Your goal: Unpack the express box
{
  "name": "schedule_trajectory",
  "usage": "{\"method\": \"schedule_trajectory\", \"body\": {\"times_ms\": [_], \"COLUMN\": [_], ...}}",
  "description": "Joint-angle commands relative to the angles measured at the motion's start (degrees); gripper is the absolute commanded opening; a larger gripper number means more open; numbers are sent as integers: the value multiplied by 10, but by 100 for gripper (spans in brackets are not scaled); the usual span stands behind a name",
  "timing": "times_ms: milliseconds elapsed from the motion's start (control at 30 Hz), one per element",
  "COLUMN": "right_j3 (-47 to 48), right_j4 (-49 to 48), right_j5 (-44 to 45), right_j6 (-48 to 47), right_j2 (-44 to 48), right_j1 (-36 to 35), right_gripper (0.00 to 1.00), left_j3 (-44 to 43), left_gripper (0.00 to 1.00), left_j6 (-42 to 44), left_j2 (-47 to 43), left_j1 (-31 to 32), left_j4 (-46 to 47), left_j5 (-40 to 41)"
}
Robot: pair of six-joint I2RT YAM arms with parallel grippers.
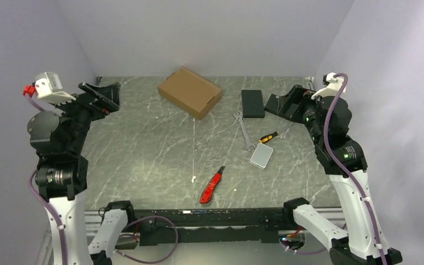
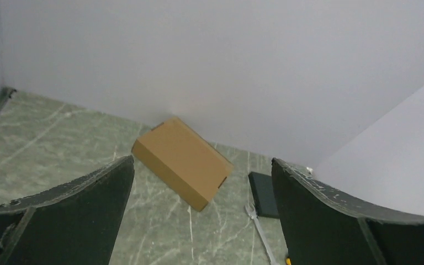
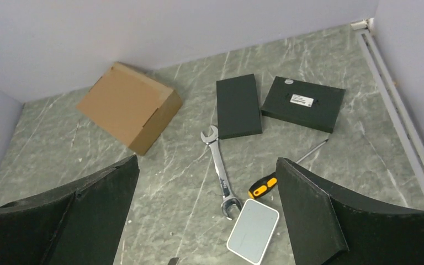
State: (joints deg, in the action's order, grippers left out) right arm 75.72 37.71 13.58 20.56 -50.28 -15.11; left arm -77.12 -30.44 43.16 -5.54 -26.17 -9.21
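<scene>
A: Left gripper (image 2: 201, 163) and right gripper (image 3: 207, 160), both spread wide and empty, are raised over the table (image 1: 143, 149) at far left and far right.

B: And the box (image 1: 190, 91)?

A: Shut and skewed, lying flat at far centre. Right of it are a black case (image 1: 253, 103), wrench (image 1: 244, 131), screwdriver (image 1: 269, 137) and white gadget (image 1: 261, 155). A red knife (image 1: 212, 185) lies near the front edge.
</scene>
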Motion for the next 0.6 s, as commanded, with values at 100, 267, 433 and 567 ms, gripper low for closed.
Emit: {"method": "schedule_trajectory", "body": {"times_ms": [100, 267, 433, 567], "right_j3": [-23, -43, -16, 48], "right_j4": [-100, -191, -264, -294], "right_j5": [-119, -209, -296, -325], "right_j6": [4, 12, 37, 36], "right_j2": [-77, -194, -329, -447], "right_j1": [-1, 5, 27, 33], "right_gripper": [100, 100, 100, 100], "left_j3": [45, 107, 230, 335], "left_gripper": [99, 99, 99, 99], "left_j6": [-72, -119, -220, -376], "left_j2": [80, 157, 216, 282], "left_j1": [1, 2, 2, 19], "left_j4": [-10, 6, 172, 418], "left_j5": [-97, -212, -320, -375]}}
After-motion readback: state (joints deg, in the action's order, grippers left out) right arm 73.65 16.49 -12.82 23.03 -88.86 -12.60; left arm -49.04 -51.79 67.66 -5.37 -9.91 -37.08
